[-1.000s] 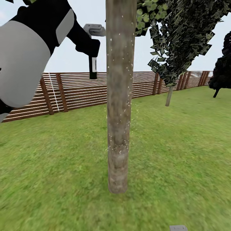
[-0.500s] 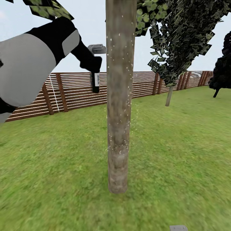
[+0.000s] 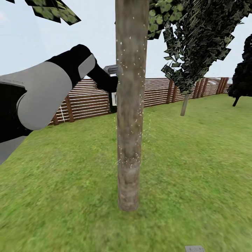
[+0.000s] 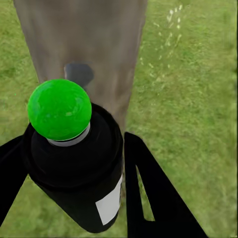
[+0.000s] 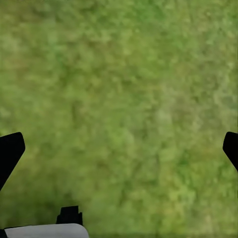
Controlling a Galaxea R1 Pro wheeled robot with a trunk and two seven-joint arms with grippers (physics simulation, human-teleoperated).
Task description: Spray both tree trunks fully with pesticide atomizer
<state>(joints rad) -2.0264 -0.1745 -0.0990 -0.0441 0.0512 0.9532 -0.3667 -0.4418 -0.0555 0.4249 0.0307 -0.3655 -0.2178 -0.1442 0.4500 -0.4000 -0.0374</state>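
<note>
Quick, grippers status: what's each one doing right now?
Left gripper: closed on the pesticide atomizer, close to the tree trunk.
Right gripper: open, fingers spread, holding nothing.

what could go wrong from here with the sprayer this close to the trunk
1. The dark-bodied pesticide atomizer with the green dot on top, clamped in the left gripper, sits right beside the mottled grey-brown tree trunk; its grey head may bump the bark.
2. White pesticide specks dot the trunk's upper and middle part; the base looks bare, so coverage may stay incomplete.
</note>
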